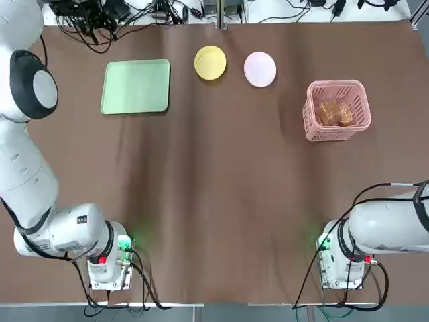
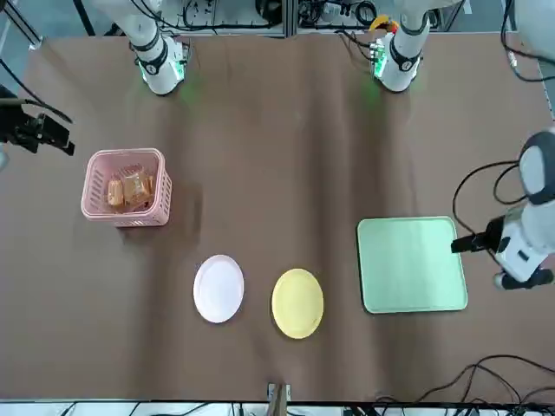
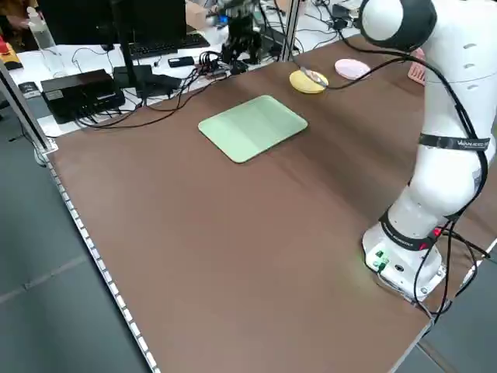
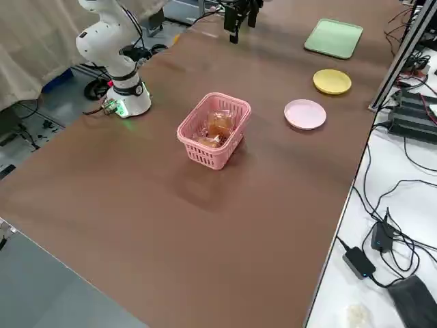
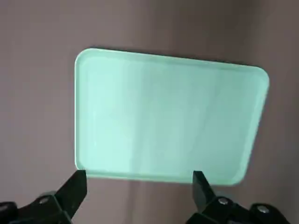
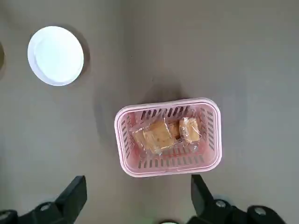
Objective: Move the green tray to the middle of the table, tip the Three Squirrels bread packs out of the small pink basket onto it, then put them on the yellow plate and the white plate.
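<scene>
Overhead view: the green tray [image 1: 135, 87] lies flat on the table [image 1: 214, 201] at its far left, well away from the centre. To its right, along the far edge, stand the yellow plate [image 1: 210, 63] and then the white plate [image 1: 260, 69], close together but apart. The pink basket [image 1: 337, 110] sits at the far right, upright, with the bread packs [image 1: 334, 113] inside it.

Left wrist view: the left gripper [image 5: 140, 179] hangs above the near edge of the tray, its two fingers spread wide with nothing between them; the fingertips frame the tray's edge without touching it.

Right wrist view: the right gripper [image 6: 138, 184] hovers high over the table with the basket just beyond its fingertips, fingers likewise wide apart and empty.

From overhead, both grippers are out of sight; only the arm bases and upper links show. In the front view the left arm is cut off at the picture's right edge beside the tray. The number of packs cannot be counted, since they overlap under clear wrap and the basket's slatted walls screen them.
</scene>
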You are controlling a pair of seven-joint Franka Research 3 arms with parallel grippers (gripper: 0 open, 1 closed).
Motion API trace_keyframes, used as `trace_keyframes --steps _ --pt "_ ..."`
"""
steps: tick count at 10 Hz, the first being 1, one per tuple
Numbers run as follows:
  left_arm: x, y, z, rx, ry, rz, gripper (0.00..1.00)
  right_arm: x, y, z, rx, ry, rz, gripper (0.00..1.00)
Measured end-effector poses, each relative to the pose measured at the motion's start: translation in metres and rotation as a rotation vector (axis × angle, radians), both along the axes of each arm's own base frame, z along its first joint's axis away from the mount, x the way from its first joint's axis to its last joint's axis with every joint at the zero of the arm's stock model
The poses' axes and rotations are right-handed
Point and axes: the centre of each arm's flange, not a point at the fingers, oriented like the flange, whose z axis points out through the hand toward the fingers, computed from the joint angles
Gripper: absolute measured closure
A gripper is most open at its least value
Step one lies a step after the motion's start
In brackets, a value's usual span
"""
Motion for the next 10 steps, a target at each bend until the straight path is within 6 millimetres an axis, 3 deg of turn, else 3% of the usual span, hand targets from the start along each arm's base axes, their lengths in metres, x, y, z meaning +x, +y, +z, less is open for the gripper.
trace_keyframes --steps 2,5,9,10 --pt "0.002 0.014 -0.049 0.018 -0.035 0.01 0.0 0.0 0.0 0.0 0.0 0.0 0.0 0.01" --pt "0.009 0.027 -0.09 0.046 -0.076 0.008 0.0 0.0 -0.001 0.0 0.0 0.001 -0.001 0.01" --pt "0.007 0.038 -0.18 0.07 -0.112 -0.003 0.0 0.0 -0.001 0.0 0.0 0.002 -0.001 0.01" --pt "0.002 0.046 -0.193 0.068 -0.107 0.008 0.0 0.0 -0.001 0.0 0.0 0.002 -0.001 0.01"
